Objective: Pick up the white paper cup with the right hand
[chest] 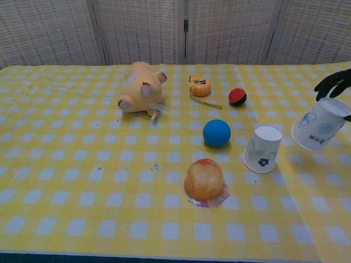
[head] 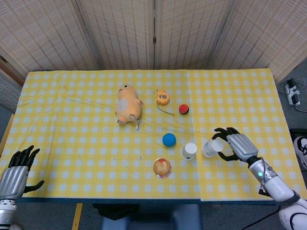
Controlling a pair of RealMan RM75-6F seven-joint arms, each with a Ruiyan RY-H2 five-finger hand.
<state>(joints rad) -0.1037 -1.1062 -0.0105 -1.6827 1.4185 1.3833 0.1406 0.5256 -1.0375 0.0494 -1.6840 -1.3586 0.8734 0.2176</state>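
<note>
The right hand (head: 237,145) grips the white paper cup (head: 211,147), fingers wrapped round it; the cup hangs tilted, mouth leftward, clear of the table (head: 72,105), just right of a second cup (head: 188,151) standing upside down; left hand (head: 14,172) idles open, far off.

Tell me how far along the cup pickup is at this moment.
Done: the right hand grips a white paper cup, tilted and apparently clear of the tablecloth in the chest view. A second cup stands upside down on the cloth beside the blue ball. In hand: holding the cup aloft. Left: seemingly nothing beyond keeping the hold. The left hand is idle.
</note>
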